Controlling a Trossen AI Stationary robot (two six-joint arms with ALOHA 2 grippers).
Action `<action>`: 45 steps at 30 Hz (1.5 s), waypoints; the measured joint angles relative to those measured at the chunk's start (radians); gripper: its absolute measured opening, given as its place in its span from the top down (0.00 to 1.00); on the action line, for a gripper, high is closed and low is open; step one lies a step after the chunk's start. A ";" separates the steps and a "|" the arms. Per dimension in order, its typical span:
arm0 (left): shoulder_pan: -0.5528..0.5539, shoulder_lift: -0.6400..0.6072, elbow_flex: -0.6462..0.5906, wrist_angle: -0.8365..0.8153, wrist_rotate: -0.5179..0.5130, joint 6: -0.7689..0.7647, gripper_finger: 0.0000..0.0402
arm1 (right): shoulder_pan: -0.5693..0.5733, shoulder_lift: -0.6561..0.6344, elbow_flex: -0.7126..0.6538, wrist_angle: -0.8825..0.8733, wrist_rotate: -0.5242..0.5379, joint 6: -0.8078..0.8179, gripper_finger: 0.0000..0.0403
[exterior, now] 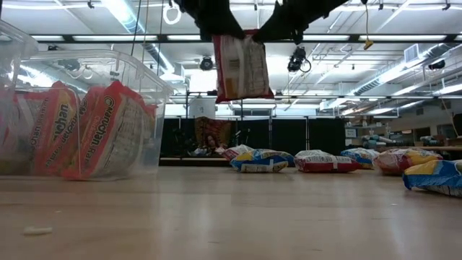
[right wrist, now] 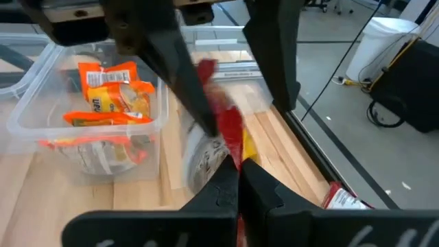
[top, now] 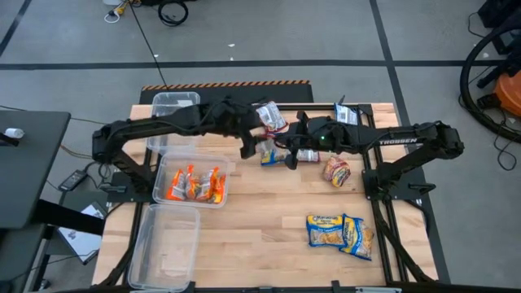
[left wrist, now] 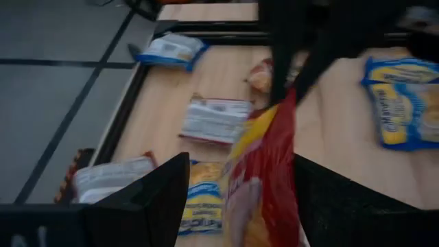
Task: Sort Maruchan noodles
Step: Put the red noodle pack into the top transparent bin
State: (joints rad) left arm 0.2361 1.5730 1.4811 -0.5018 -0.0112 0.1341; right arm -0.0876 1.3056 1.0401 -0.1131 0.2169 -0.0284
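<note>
Wood tabletop (top: 260, 244) holds scattered packets and a bin (top: 194, 184) of orange ones. Above mid-table, the right gripper (right wrist: 236, 171) pinches a red packet (exterior: 241, 66) aloft. The left gripper (left wrist: 236, 199) straddles it, fingers spread.

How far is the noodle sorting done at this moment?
Done: orange packets lie in the middle bin. In hand: the right gripper pinches a red packet between the left gripper's open jaws. Left: blue-and-yellow packets lie loose on the table.

Red packet (exterior: 240, 66) top hidden by arms at low view's edge; its print blurred.
</note>
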 joint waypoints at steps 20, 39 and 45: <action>0.011 -0.008 0.000 -0.031 0.058 0.046 0.97 | 0.000 0.001 0.000 0.087 0.013 -0.010 0.79; 0.215 -0.420 0.002 -0.703 -0.333 0.422 0.98 | 0.062 -0.138 0.006 -0.062 0.052 -0.027 0.54; 0.349 -0.417 0.001 -0.835 -0.269 0.409 0.98 | 0.078 -0.107 -0.019 -0.098 0.051 0.003 0.55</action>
State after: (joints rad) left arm 0.5847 1.1559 1.4820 -1.3371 -0.2805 0.5431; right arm -0.0093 1.1982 1.0208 -0.2111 0.2680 -0.0254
